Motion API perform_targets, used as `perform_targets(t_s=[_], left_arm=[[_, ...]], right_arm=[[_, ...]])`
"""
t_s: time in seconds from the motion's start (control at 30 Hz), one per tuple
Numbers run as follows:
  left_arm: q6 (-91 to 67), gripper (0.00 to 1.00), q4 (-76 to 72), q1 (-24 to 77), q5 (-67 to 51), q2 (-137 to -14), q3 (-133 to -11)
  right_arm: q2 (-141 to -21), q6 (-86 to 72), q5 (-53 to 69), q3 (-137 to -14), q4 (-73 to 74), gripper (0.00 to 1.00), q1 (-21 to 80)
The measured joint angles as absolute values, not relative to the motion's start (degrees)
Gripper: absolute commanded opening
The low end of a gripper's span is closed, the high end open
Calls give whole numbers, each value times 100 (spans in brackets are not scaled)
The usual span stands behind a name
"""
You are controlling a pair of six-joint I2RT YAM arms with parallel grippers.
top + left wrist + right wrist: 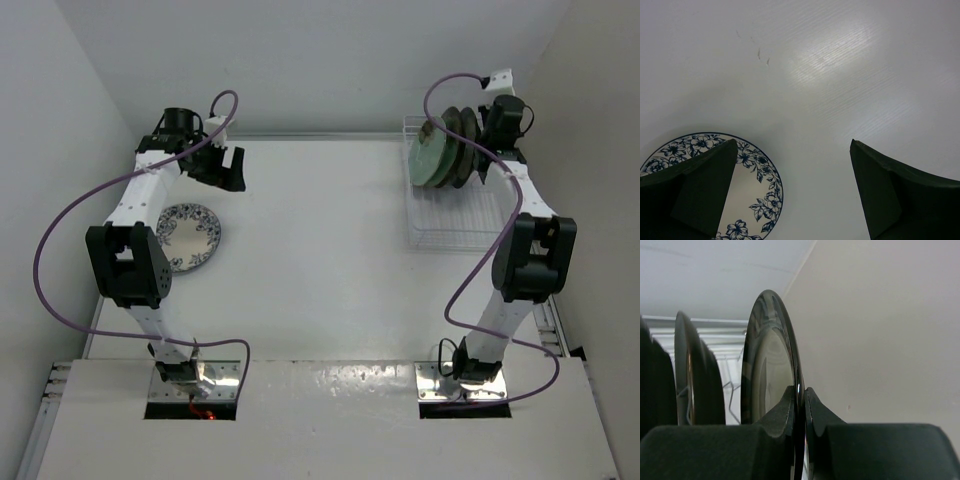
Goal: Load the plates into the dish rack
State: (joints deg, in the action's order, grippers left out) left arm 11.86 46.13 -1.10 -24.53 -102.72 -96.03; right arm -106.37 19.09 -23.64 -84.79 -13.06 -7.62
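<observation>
**Right end effector (801, 390) clamped on a plate; left end effector (792, 144) spread wide.**

We see the right end effector pinching the rim of a dark-rimmed plate (767, 365), held upright at the far end of the dish rack (450, 215). It stands beside other upright plates (685, 365), with a mint green plate (430, 155) frontmost. The left end effector hangs above the worktop (840, 75), partly over the white-blue floral plate (762, 195), which lies flat, well apart from the rack.
</observation>
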Motion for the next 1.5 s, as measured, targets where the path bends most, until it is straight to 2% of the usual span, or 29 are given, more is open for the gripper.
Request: perform_targets(t_s=[0.77,1.3,1.4,1.43,1.47,1.5], left_arm=[[1203,100,4613,-110,-2451,-10272,-9603],[1282,100,4613,-110,-2440,-10272,-9603],[1282,100,4613,-110,-2438,-10272,-9603],[1284,100,4613,-110,-2436,-10272,-9603],[1282,100,4613,-110,-2436,-10272,-9603],[1284,100,4615,-110,-2436,-10272,-9603]], right_arm=[[-10278,1352,-2167,-7723,-1758,0,-679],[-10296,1702,-2082,-7321,-1885,0,-659],[-10331,1682,-2099,-7234,-1973,15,-637],[-10359,1653,-2115,-7201,-1999,27,-637],[-10403,1621,-2165,-7175,-2110,49,-637],[-10442,1586,-2222,-7172,-2233,54,-637]])
